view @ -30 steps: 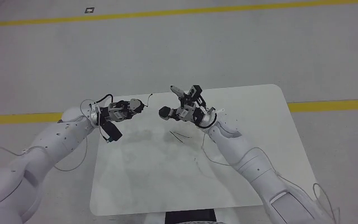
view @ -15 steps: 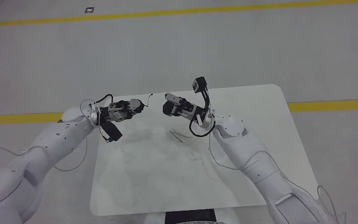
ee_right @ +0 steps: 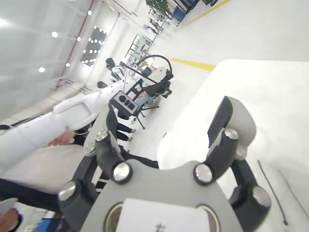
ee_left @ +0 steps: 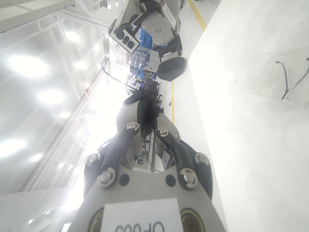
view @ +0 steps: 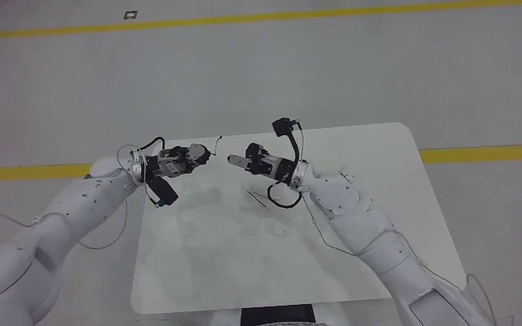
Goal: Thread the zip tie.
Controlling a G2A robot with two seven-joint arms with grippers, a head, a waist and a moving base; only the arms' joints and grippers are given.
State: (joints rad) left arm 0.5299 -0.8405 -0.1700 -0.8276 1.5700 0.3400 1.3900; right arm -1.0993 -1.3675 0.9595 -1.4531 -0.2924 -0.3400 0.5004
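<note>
Over the last second the right arm has turned its wrist over and swung across. Its right fingers (view: 236, 160), which were twisted upward and farther from the other arm, now lie level and point straight at the left fingers (ee_left: 142, 107). The left arm has not moved in that time. I read this as the line-up for threading being nearly finished, with the closing of the gap and the grasp not yet done.

The left fingers are pinched on the zip tie (view: 216, 144), above the desk (view: 367, 244) near its far left corner. The tie's free tail slants up and away from them toward the far edge. The right fingers are spread wide and hold nothing. They hover above the far part of the desk, just beside the left fingers but apart from them. The tail rises a little to the far side of the line between the two sets of fingers, so it is not between the right fingers.

Two spare ties (view: 261, 196) lie flat on the desk, nearer the robot than the right fingers and untouched.
</note>
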